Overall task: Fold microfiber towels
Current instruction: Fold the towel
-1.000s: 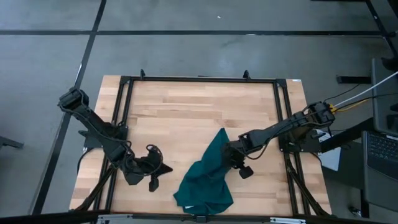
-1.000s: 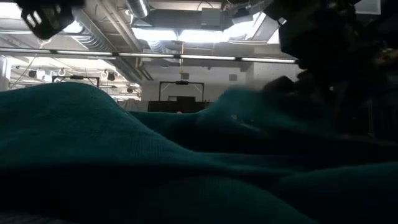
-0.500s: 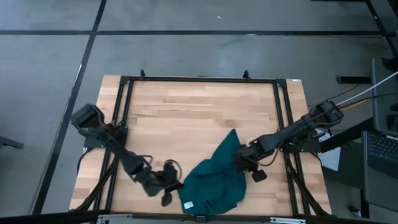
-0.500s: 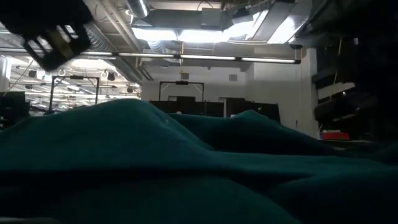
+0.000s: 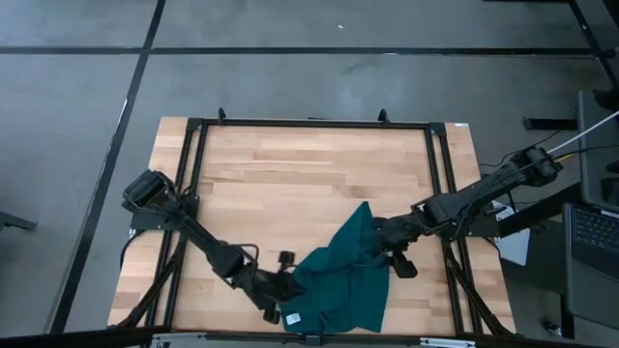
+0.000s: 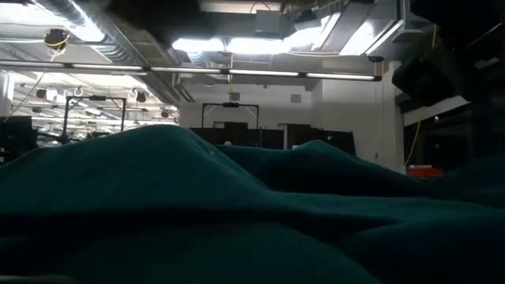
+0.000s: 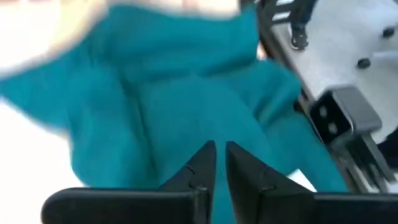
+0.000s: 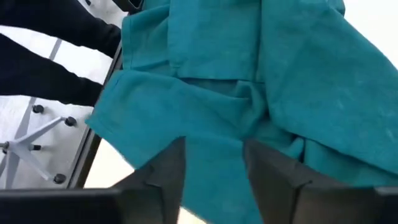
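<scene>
The dark teal microfiber towel (image 5: 343, 280) lies crumpled on the wooden table by the near edge. One corner points toward the far edge, and a small white tag (image 5: 293, 315) sits at its near left. The towel fills the lower half of the low view (image 6: 197, 205). My left gripper (image 5: 288, 288) is at the towel's left edge, its fingers a narrow gap apart over the cloth (image 7: 221, 155). My right gripper (image 5: 377, 247) is at the towel's right side, open, its fingers spread above the rumpled cloth (image 8: 211, 162). My left gripper comes low from the table's left, its fingertips (image 7: 205, 158) at the towel's left edge (image 7: 186, 124); I cannot tell whether they touch the cloth. My right gripper comes from the table's right, its fingers (image 8: 168, 168) over the towel's right side (image 8: 211, 124); whether they touch it does not show.
Black frame rails (image 5: 435, 174) run along the table's sides and far edge. Bare wood (image 5: 309, 164) spreads over the far half. The table's near edge (image 5: 309, 338) runs just beyond the towel.
My left gripper has swept from the table's left toward the right and near edge, reaching the towel's left edge. My right gripper has drawn back toward the table's right. The towel has slid to the right with it, and its far corner now stands farther right.
</scene>
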Robot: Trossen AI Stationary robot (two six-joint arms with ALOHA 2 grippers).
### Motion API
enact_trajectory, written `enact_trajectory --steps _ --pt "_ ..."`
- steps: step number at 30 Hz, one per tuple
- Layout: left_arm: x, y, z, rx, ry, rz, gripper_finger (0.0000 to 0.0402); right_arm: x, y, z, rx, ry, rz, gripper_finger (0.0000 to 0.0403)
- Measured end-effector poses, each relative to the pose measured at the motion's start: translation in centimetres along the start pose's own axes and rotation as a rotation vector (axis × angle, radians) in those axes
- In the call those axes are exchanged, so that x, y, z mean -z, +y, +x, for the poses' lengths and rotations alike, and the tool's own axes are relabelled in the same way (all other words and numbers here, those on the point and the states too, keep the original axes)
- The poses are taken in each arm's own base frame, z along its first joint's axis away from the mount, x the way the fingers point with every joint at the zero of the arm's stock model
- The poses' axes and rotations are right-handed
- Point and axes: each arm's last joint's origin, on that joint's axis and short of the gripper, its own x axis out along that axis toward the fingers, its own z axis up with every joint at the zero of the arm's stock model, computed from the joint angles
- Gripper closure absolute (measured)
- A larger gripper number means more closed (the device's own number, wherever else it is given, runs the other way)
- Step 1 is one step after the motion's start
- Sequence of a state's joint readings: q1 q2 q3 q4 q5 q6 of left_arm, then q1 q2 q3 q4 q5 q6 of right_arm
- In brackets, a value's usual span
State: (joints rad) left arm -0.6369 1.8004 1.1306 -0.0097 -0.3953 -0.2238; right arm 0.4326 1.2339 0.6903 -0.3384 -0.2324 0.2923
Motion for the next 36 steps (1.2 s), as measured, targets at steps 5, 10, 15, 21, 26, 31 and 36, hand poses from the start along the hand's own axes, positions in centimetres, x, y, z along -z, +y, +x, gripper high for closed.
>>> enact_trajectory --steps 5,10,15,21,26,31,36 --pt "-1.7 1.7 1.5 0.073 -0.016 0.151 0.0334 0.4 0.0 0.3 0.03 0.041 0.01 0.0174" --pt "-2.1 2.8 5.5 0.169 0.002 0.183 0.032 0.5 0.4 0.4 0.038 0.038 0.022 0.0156" --pt "-2.3 1.7 8.9 0.214 0.06 0.253 0.0324 1.2 2.0 0.7 0.0 0.071 0.02 0.017" --pt "-1.7 1.6 10.7 0.181 0.115 0.259 0.0322 2.2 4.2 0.9 -0.022 0.097 0.012 0.0199" --pt "-1.0 2.8 11.2 0.175 0.19 0.212 0.0322 2.5 5.3 1.0 -0.005 0.052 0.012 0.0214" --pt "-2.4 2.4 10.4 0.199 0.138 0.204 0.032 1.6 5.3 1.0 0.059 -0.068 -0.009 0.022" --pt "-2.7 1.0 9.8 0.204 0.159 0.221 0.0326 1.1 4.6 1.4 0.108 -0.104 -0.021 0.0216"
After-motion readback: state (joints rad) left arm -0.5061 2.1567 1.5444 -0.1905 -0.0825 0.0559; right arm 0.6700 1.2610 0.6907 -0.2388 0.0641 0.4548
